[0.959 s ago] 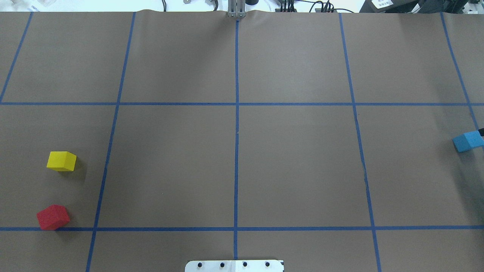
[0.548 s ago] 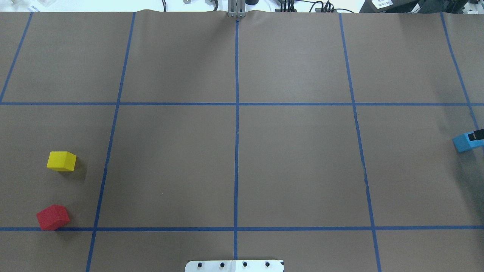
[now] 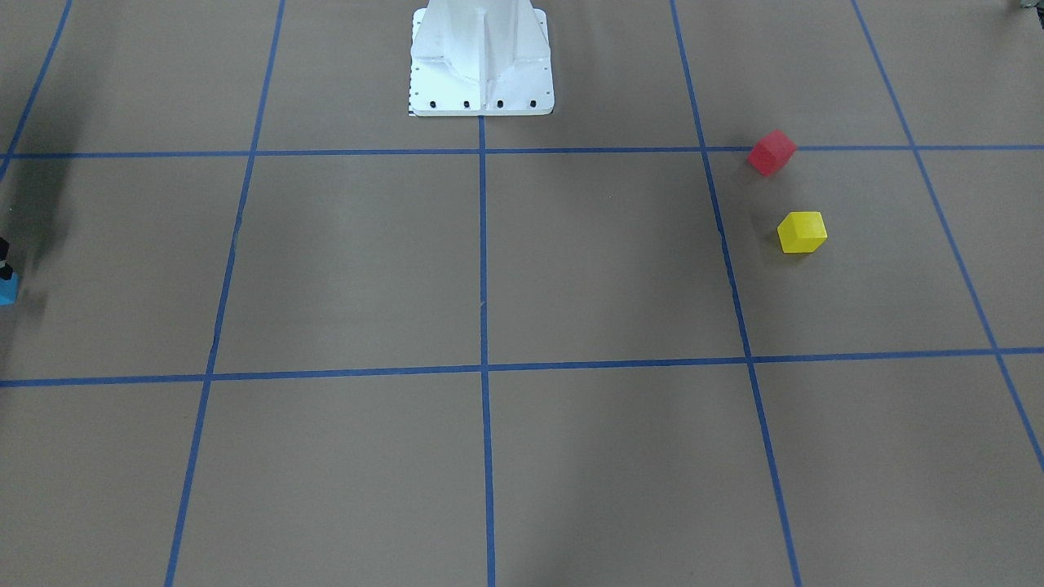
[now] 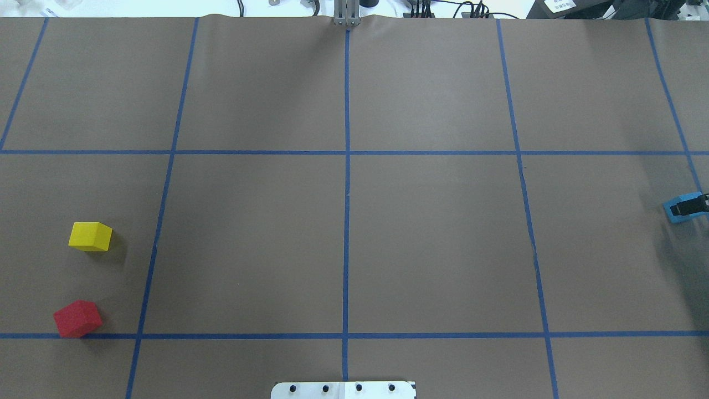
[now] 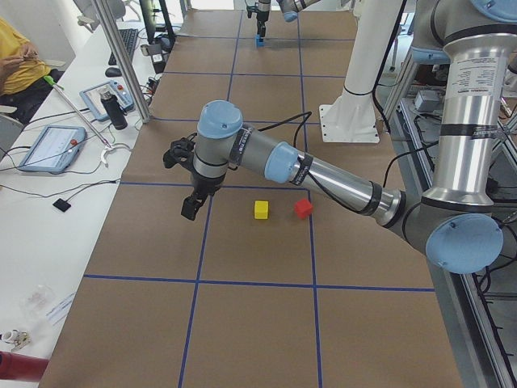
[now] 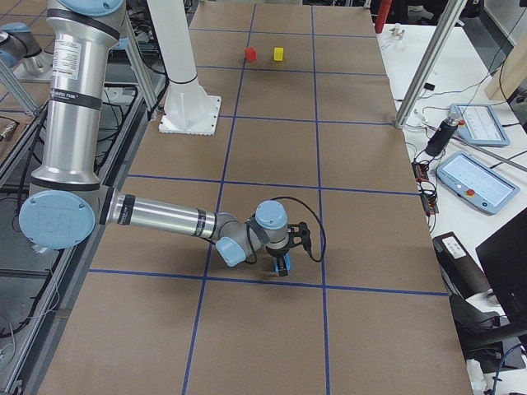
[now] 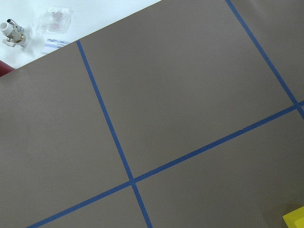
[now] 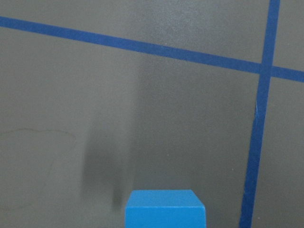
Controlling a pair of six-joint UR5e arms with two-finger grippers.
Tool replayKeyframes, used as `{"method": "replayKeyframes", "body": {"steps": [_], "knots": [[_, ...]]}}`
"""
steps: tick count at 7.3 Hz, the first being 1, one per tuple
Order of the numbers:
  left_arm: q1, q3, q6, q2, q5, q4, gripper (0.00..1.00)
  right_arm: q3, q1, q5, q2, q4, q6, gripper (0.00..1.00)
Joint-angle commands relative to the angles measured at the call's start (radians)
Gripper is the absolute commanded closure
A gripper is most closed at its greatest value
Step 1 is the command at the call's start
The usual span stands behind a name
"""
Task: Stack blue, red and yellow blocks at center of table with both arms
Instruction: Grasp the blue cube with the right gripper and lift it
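The blue block (image 4: pixel 677 210) lies at the table's far right edge; it also shows in the front-facing view (image 3: pixel 6 290) and low in the right wrist view (image 8: pixel 165 209). My right gripper (image 4: pixel 689 206) is down over it, open, with a black finger across the block's top; in the exterior right view (image 6: pixel 281 262) it stands at the block. The yellow block (image 4: pixel 90 236) and the red block (image 4: pixel 77 318) lie apart at the left. My left gripper (image 5: pixel 190 206) hovers beside the yellow block (image 5: pixel 261 210); I cannot tell whether it is open. A yellow corner (image 7: pixel 295 219) shows in the left wrist view.
The white robot base plate (image 4: pixel 343 390) sits at the near middle edge. Blue tape lines divide the brown table cover (image 4: pixel 432 238) into squares. Tablets (image 5: pixel 52 148) and cables lie on the side bench, where a person in yellow (image 5: pixel 16 65) sits.
The right gripper's black finger has come in from the right edge and moved down over the blue block. The yellow and red blocks have not moved.
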Motion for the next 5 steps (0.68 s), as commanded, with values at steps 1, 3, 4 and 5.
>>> {"method": "replayKeyframes", "body": {"steps": [1,3,4,5], "knots": [[0.000,0.000,0.001,0.003,0.001,0.000,0.00,0.011,-0.017,-0.013,0.000,0.000,-0.009,1.00],[0.000,0.000,0.001,0.003,-0.002,0.000,0.00,0.073,-0.017,0.001,0.023,-0.012,-0.016,1.00],[0.000,0.000,0.000,0.003,-0.002,0.000,0.00,0.102,-0.017,0.003,0.060,-0.015,-0.001,1.00],[0.000,0.002,0.000,0.003,-0.002,0.000,0.00,0.109,-0.017,0.004,0.125,-0.047,0.001,1.00]]}}
